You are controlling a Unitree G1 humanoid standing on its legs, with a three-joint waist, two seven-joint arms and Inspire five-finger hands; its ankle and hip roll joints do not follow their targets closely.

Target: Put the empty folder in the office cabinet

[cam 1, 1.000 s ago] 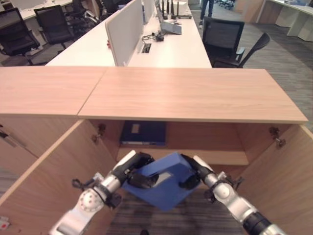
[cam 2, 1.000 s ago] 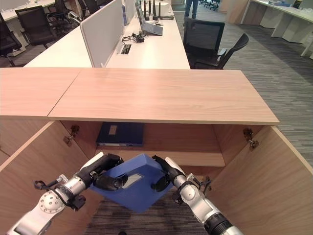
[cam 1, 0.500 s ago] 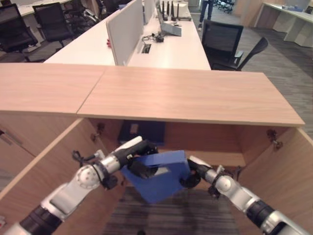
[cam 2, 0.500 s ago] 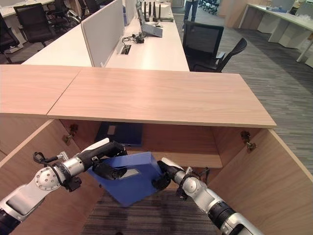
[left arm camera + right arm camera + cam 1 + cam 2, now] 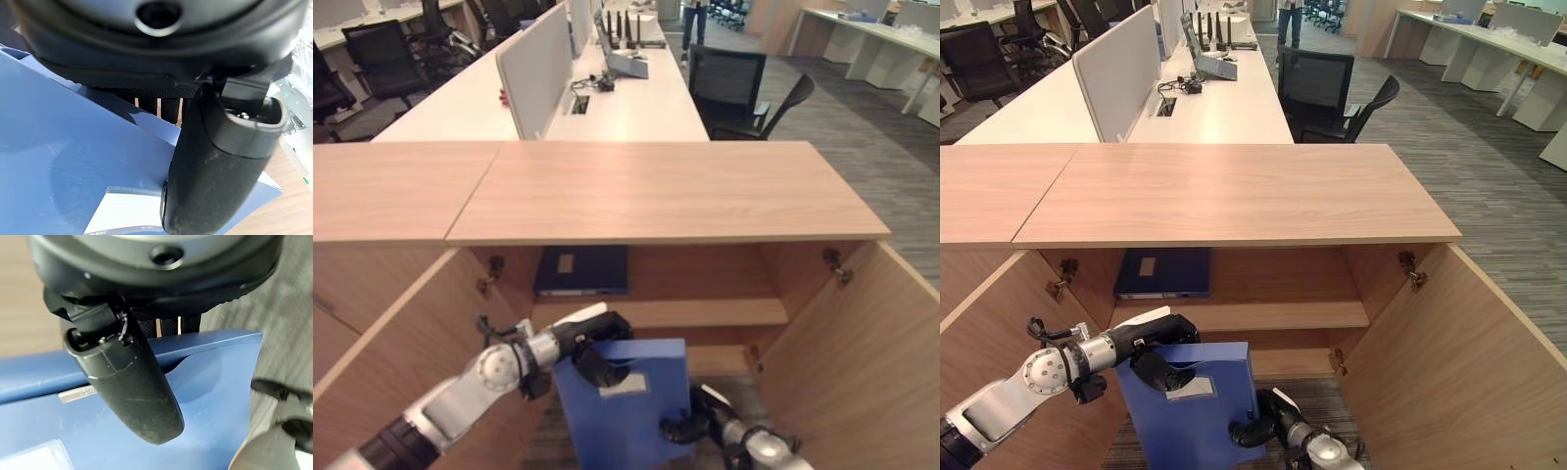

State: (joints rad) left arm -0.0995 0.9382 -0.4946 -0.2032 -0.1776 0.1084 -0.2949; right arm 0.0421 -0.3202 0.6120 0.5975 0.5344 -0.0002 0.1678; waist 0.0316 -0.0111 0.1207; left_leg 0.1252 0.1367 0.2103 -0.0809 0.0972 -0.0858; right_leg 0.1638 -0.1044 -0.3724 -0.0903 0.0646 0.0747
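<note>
1. Flat blue plastic folder (image 5: 625, 401) held upright just in front of the open light-wood office cabinet (image 5: 1234, 191), low, below the shelf (image 5: 705, 313) edge.
2. Left hand (image 5: 590, 338) clamped on the folder's upper left corner, thumb on the face by the white label (image 5: 1191, 389), fingers curled behind.
3. Right hand (image 5: 1258, 429) pinching the lower right edge, thumb on the front face.
4. Best done by keeping both grips firm, holding the folder square to the opening, and clearing the shelf lip and doors when sliding in.
5. On the shelf: one dark navy binder (image 5: 581, 270) lying flat at the left; right part bare.
</note>
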